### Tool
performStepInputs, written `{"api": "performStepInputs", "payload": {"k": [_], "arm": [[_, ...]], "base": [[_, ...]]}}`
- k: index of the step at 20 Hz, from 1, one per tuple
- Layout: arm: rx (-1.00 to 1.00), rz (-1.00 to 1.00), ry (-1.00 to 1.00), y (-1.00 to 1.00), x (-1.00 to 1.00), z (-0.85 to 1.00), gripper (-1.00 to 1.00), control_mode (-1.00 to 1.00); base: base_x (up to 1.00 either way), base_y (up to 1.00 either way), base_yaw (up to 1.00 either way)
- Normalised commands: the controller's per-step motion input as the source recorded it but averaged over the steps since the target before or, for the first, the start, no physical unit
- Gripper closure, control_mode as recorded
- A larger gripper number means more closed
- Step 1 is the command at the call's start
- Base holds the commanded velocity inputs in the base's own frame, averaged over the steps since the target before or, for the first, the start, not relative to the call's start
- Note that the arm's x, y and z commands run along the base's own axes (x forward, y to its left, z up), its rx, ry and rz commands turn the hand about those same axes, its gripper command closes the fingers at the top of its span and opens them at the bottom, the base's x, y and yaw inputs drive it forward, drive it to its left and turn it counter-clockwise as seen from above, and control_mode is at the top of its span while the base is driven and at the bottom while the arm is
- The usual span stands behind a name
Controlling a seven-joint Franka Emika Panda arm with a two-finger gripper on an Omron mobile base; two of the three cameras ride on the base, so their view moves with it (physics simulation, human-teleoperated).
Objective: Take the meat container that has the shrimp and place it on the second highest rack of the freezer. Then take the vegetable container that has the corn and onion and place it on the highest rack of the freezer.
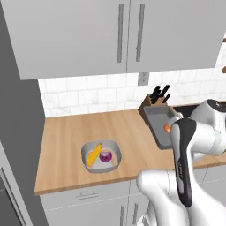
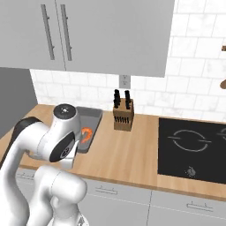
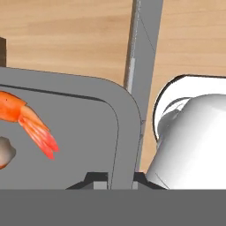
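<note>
Shrimp (image 3: 26, 119) lies in the grey meat tray (image 2: 90, 119) held above the table (image 1: 66, 137), just beside the knife block (image 2: 122, 115). Fingers (image 3: 120, 178) are fully closed, pinching the tray's near rim (image 3: 126, 132); an edge grip probably so the whole tray lifts with the shrimp inside. Corn (image 1: 93, 154) and onion (image 1: 105, 156) sit together in the round vegetable pan (image 1: 100, 154), well apart from the knife block, untouched since it goes second. Tray appears already lifted off the table.

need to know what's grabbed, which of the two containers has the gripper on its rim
The grey tray holding the shrimp: the gripper is shut on its rim. The round pan with corn and onion sits apart.
</note>
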Motion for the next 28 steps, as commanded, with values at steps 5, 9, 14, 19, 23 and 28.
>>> {"api": "performStepInputs", "payload": {"k": [5,9,14,19,23,28], "arm": [[0.00,0.00,-0.07,0.12,-0.49,0.30,1.00,-1.00],[0.00,0.00,-0.03,0.05,-0.11,0.03,1.00,1.00],[0.00,0.00,0.00,0.00,0.00,0.00,1.00,1.00],[0.00,0.00,0.00,0.00,0.00,0.00,1.00,1.00],[0.00,0.00,0.00,0.00,0.00,0.00,1.00,1.00],[0.00,0.00,0.00,0.00,0.00,0.00,1.00,1.00]], "base": [[0.00,0.00,0.00],[-0.08,0.03,0.00],[-0.43,0.12,0.07],[-0.96,0.66,0.34],[-0.80,0.95,0.63],[-0.14,0.99,0.80]]}}
